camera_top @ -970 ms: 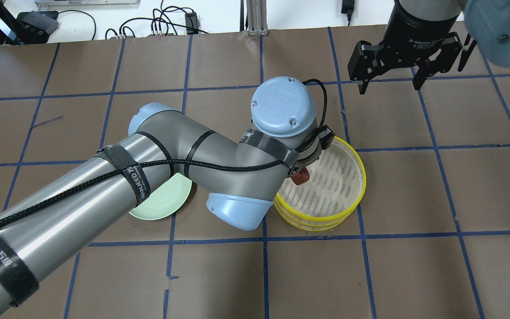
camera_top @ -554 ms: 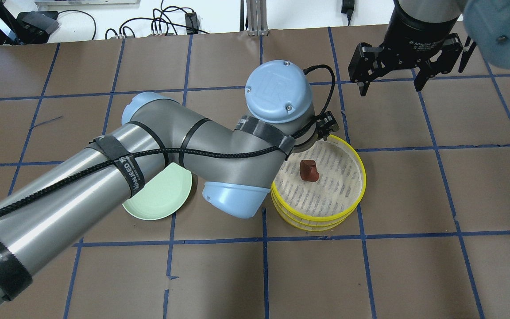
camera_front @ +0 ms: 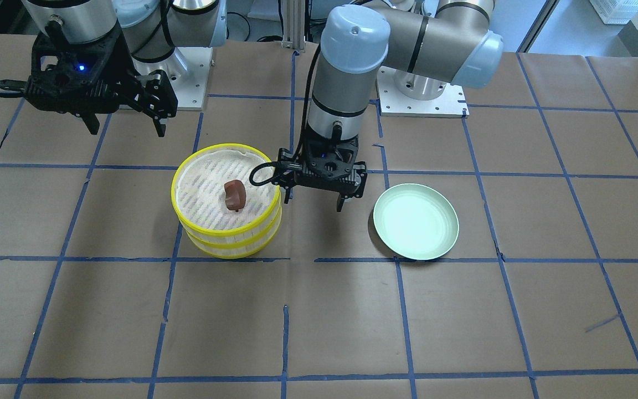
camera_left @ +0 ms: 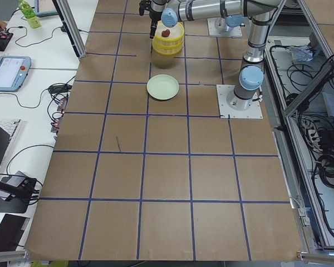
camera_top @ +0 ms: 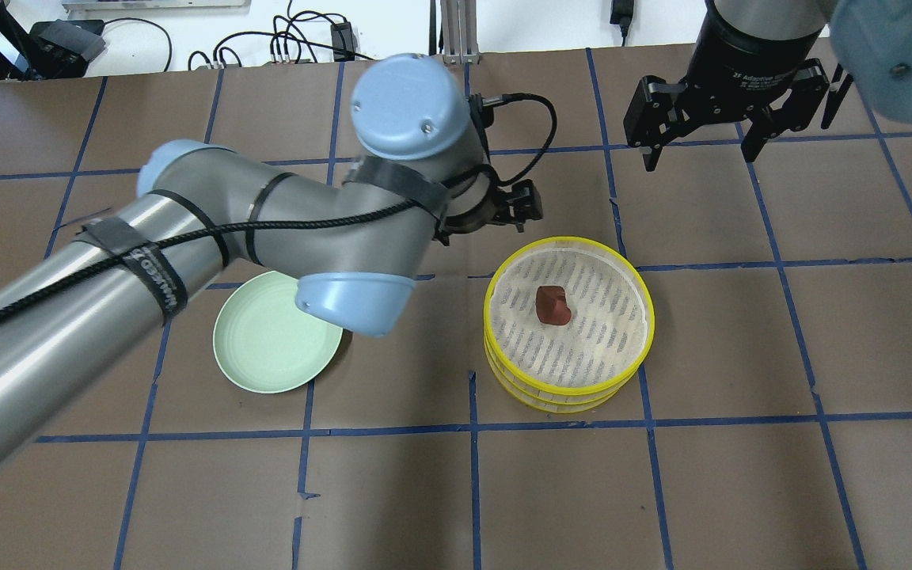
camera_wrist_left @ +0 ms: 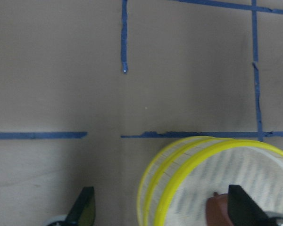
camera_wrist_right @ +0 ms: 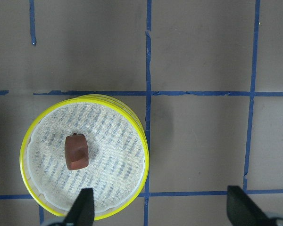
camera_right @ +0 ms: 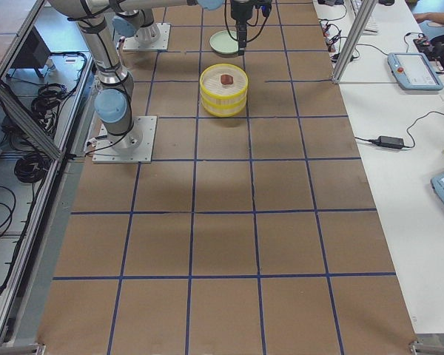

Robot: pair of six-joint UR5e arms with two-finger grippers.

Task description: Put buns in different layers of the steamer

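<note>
Two steamer layers [camera_top: 568,388] with yellow rims stand stacked mid-table, also in the front view [camera_front: 229,239]. The dark reddish-brown bun [camera_top: 552,305] lies on the top layer's slatted floor and shows in the front view [camera_front: 234,195] and the right wrist view [camera_wrist_right: 77,152]. The white bun is hidden. My left gripper [camera_front: 314,197] is open and empty, beside the stack and just outside its rim. My right gripper [camera_top: 697,154] is open and empty, high above the table behind the stack.
A pale green plate [camera_top: 266,348] sits bare on the robot's left of the stack, partly under my left arm. Brown paper with blue tape lines covers the table. Cables lie past the far edge.
My left gripper let go of the brown bun into the top layer, then drew back off the stack toward the far left. The right arm has not moved.
</note>
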